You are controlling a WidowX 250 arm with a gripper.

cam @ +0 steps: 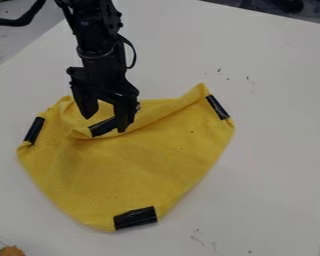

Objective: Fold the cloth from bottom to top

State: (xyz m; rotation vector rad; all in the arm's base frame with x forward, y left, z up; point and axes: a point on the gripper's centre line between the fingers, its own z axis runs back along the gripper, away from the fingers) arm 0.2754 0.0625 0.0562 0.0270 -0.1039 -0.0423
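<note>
Orange-brown and rough-edged, a small object (12,251) of uncertain identity is lying nearest the camera, at the lower left corner. White and broad, the desk (269,150) is supporting a yellow cloth (136,170), which is spreading across its middle and left part, its upper portion rising into creases and a ridge that is running toward the upper right corner. Black and jointed, the robot arm (96,37) is extending down from the top edge, a cable (133,52) looping beside it. Its end effector (104,124) is hanging over the cloth's upper part, its two fingers standing apart. Four black strips are marking the cloth's margins: bottom (135,218), left (34,131), right (217,107), and upper middle (102,127), the last lying between the fingers.
</note>
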